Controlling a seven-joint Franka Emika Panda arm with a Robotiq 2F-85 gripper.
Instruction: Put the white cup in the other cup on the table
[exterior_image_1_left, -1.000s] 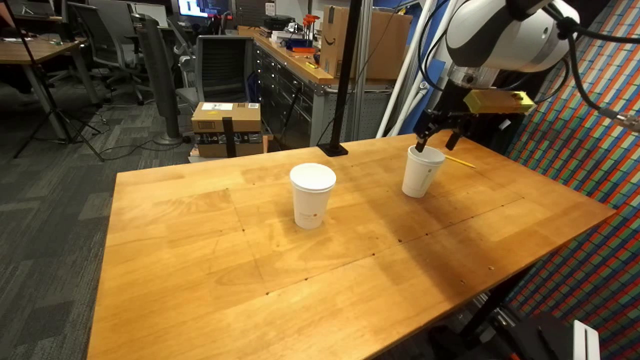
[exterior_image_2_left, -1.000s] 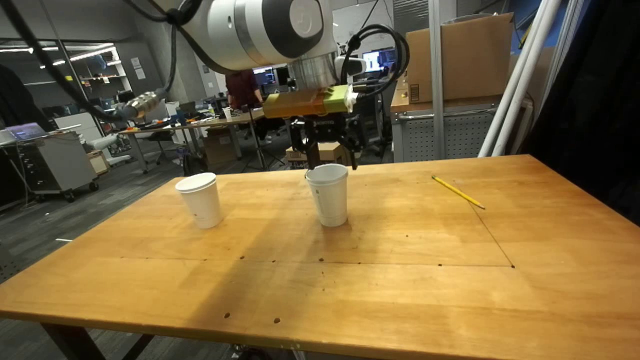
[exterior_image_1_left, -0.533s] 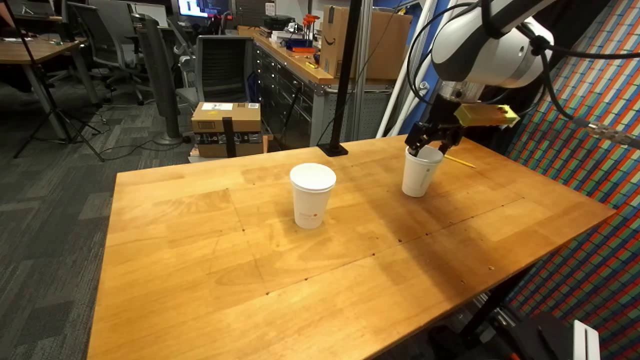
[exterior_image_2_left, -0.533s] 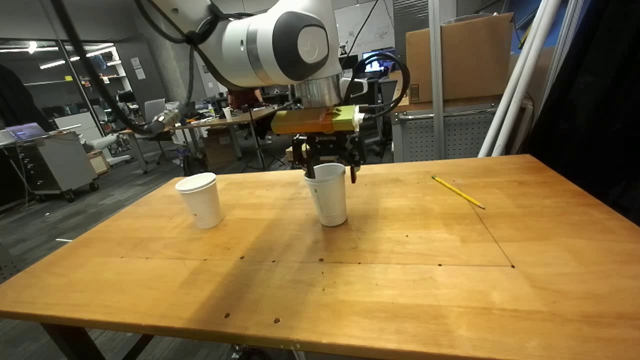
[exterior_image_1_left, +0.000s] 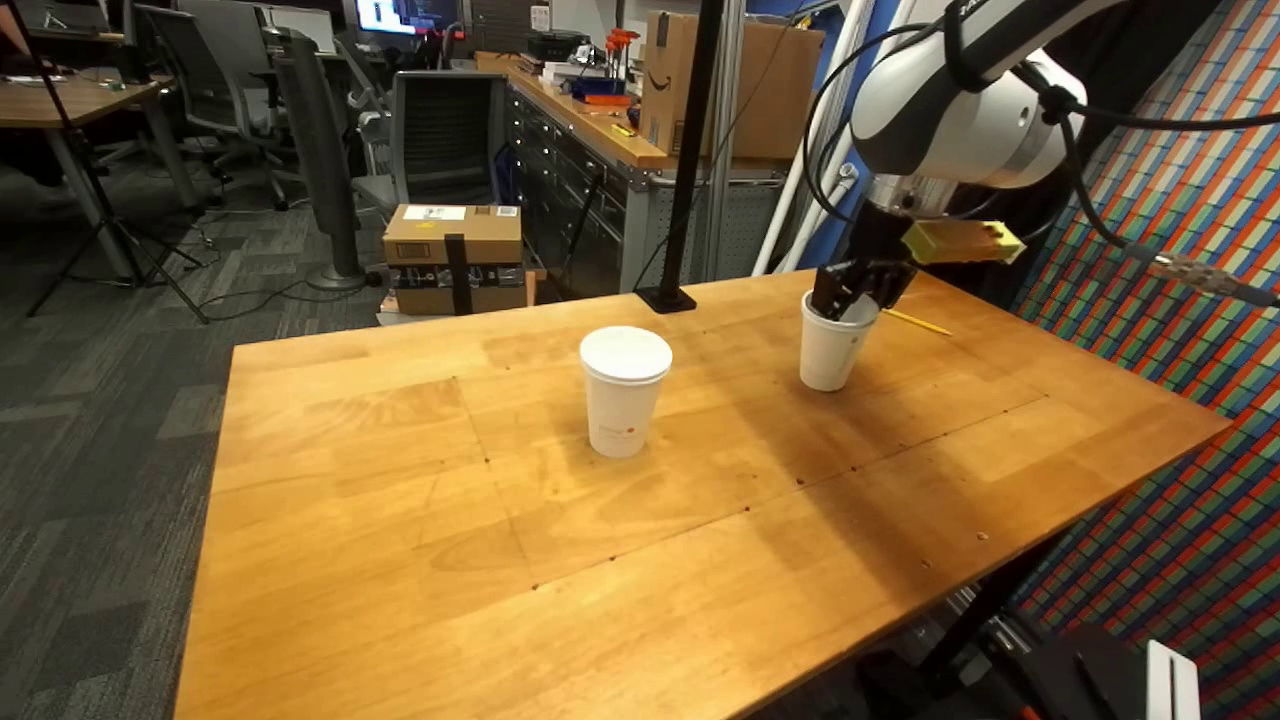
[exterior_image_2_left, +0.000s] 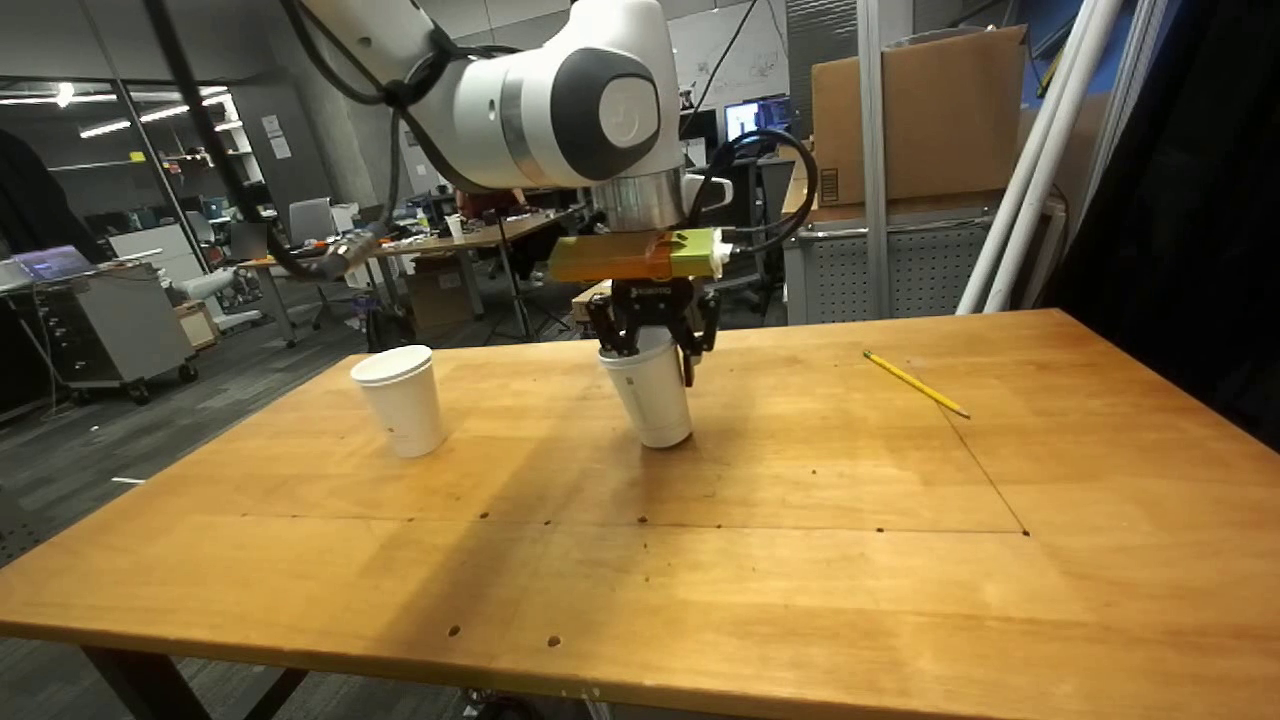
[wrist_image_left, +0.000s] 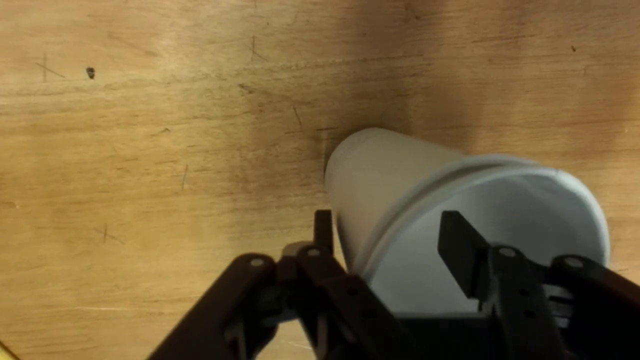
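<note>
The white cup (exterior_image_1_left: 828, 355) stands on the table under my gripper (exterior_image_1_left: 858, 303); it also shows in an exterior view (exterior_image_2_left: 652, 400), tilted with its mouth leaning over. In the wrist view the white cup (wrist_image_left: 382, 167) lies between and around my jaws. One finger of the gripper (wrist_image_left: 387, 217) is inside the cup's mouth, and the other is outside, close beside the wall. A gap shows between the inner finger and the wall, so the jaws are open. The other cup (exterior_image_1_left: 620, 410) stands upright, apart from the gripper, and shows in an exterior view (exterior_image_2_left: 405, 405) too.
A yellow pencil (exterior_image_2_left: 915, 384) lies on the wooden table (exterior_image_2_left: 850, 600). A black post (exterior_image_1_left: 668, 298) is fixed at the table's edge. Cardboard boxes (exterior_image_1_left: 455, 240) and a workbench (exterior_image_1_left: 640, 150) stand beyond the table.
My gripper has come down over the white cup, one finger going into its mouth. The fingers have drawn somewhat closer together, and the cup has tilted slightly. The other cup has not moved.
</note>
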